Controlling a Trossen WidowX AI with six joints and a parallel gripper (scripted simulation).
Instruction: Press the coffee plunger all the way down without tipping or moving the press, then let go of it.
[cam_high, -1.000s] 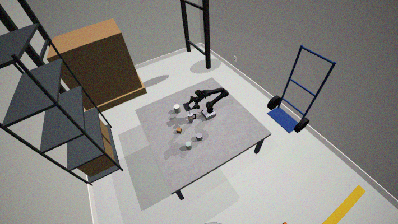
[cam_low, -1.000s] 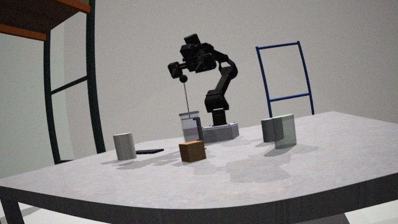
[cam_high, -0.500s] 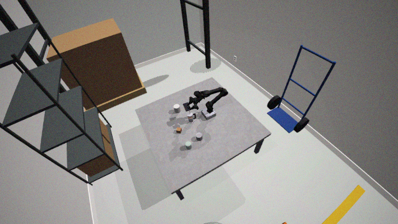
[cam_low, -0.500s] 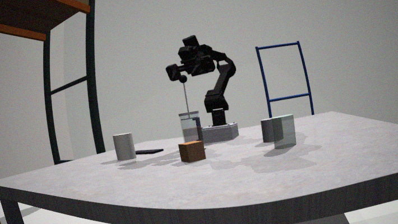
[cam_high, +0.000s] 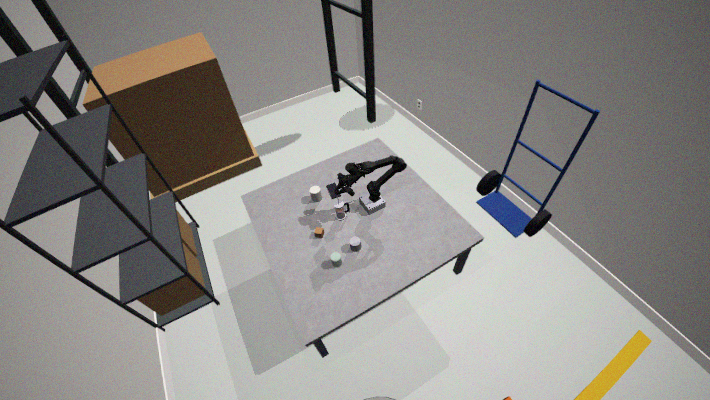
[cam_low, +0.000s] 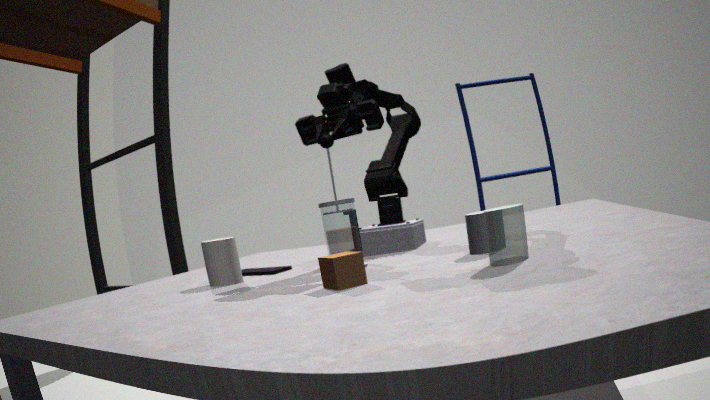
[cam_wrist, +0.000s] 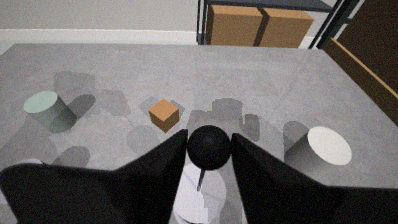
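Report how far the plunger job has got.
Done: the gripper has closed on the plunger knob, one finger each side. In hand: the grip only; the rod stands fully raised above the press. Left: push it all the way down, keeping the press in place, then release.

Plain grey walls (cam_high: 500, 45) enclose a pale floor (cam_high: 500, 320) marked by a yellow stripe (cam_high: 615, 367) near one corner. A dark metal shelving rack (cam_high: 85, 200) stands beside large brown cardboard boxes (cam_high: 170, 115), and a blue hand truck (cam_high: 535, 165) leans against the far wall. A grey-topped table (cam_high: 400, 250) on dark legs sits mid-room, casting a soft shadow.
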